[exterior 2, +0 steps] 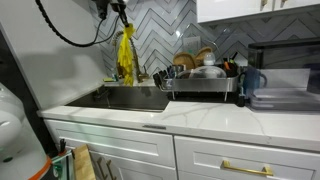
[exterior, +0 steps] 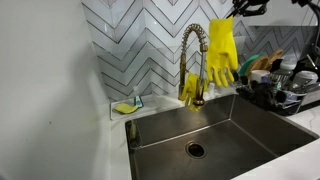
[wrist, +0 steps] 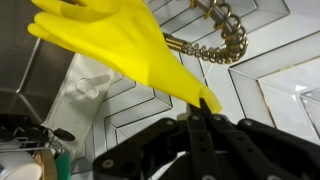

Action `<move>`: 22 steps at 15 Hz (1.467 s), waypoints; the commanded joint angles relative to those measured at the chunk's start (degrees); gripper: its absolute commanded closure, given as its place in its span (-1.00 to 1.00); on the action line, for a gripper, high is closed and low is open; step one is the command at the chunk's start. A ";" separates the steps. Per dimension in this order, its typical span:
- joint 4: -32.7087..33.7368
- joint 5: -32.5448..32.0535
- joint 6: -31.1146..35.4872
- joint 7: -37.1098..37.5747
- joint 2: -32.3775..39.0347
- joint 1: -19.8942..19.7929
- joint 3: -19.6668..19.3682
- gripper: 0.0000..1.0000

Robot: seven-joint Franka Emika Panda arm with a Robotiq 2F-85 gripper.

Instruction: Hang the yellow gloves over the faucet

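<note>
My gripper (exterior: 238,10) is shut on the edge of one yellow glove (exterior: 222,50), which hangs fingers-down beside the top of the brass spring-neck faucet (exterior: 194,55). A second yellow glove (exterior: 188,88) hangs low against the faucet's body. In the wrist view the fingertips (wrist: 200,108) pinch the glove (wrist: 120,40), and the faucet's coiled neck (wrist: 222,45) lies just beyond it. In an exterior view the gripper (exterior 2: 120,14) holds the glove (exterior 2: 125,55) above the sink, and the faucet is visible beside it.
The steel sink (exterior: 240,125) lies below the faucet. A yellow-green sponge (exterior: 125,107) sits on the ledge beside it. A full dish rack (exterior: 285,85) (exterior 2: 200,85) stands next to the sink. A chevron-tiled wall (exterior: 140,40) is close behind.
</note>
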 commanded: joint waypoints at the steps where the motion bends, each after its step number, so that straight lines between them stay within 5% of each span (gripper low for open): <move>1: 0.68 -4.82 -9.55 4.16 -5.07 0.42 1.48 0.99; 4: 3.31 -4.96 -14.24 2.55 -5.01 1.89 2.92 0.99; 13: 4.92 -2.32 -10.81 5.07 -4.04 2.93 5.12 0.99; 18: 6.73 -2.16 -2.92 10.27 -1.91 4.04 8.57 0.99; 22: 7.22 -3.96 10.70 13.98 1.79 4.00 10.97 0.99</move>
